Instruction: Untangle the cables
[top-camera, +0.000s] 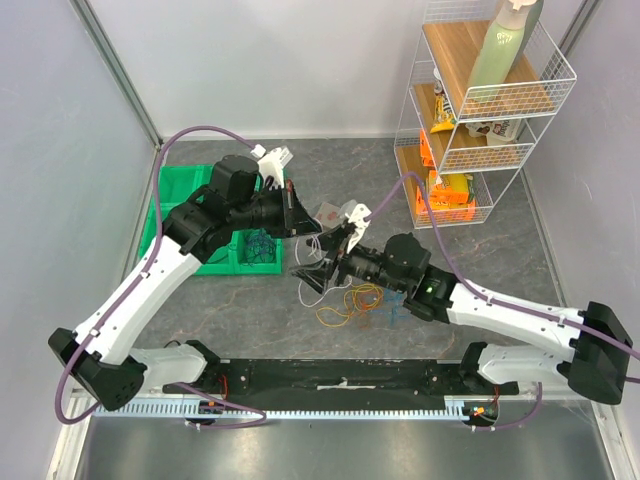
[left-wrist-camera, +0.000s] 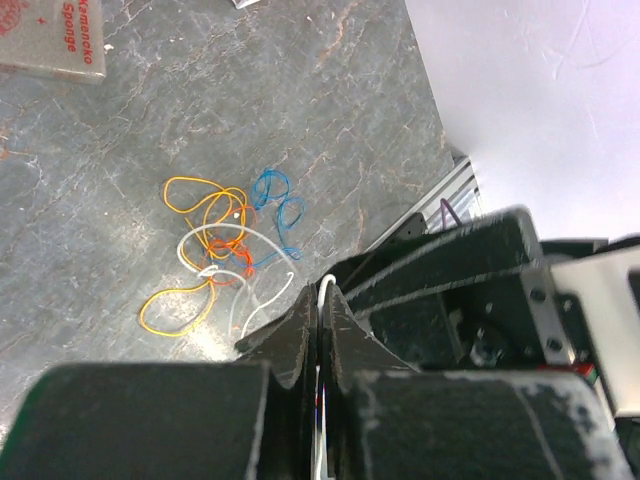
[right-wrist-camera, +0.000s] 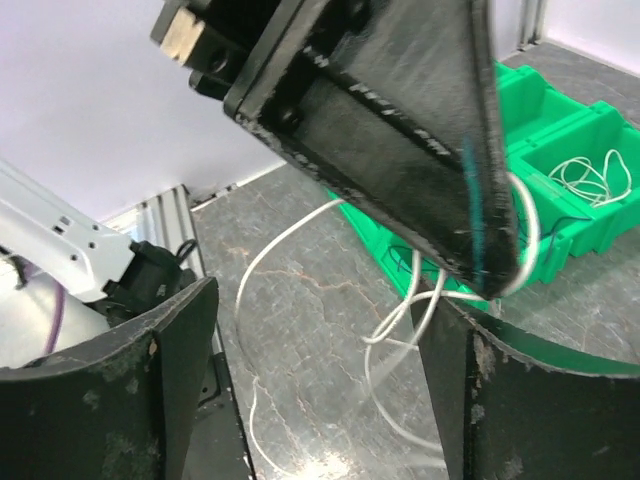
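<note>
Top external view, from left to right: the green bin (top-camera: 180, 185) lies at nine o'clock from the table middle, and just beside it the left gripper (top-camera: 297, 222) hangs above the table. Its jaws are pressed together on a white cable (left-wrist-camera: 324, 287), which drops in loose curls toward the surface. The other cables (top-camera: 345, 298), loops of yellow, orange-red, white and blue, lie knotted at six o'clock from that gripper, on the grey table (top-camera: 250, 310). The right gripper (right-wrist-camera: 318, 300) stands at their ten o'clock, jaws spread wide and holding nothing. The white strand passes between them, I think without touching.

These wires look very light, soft and springy, so I judge that a pinch on a free outer loop is better than one on the knot. Open room is at twelve o'clock. The wire rack (top-camera: 470, 215) at two o'clock and the bin wall would limit wide pulls.
</note>
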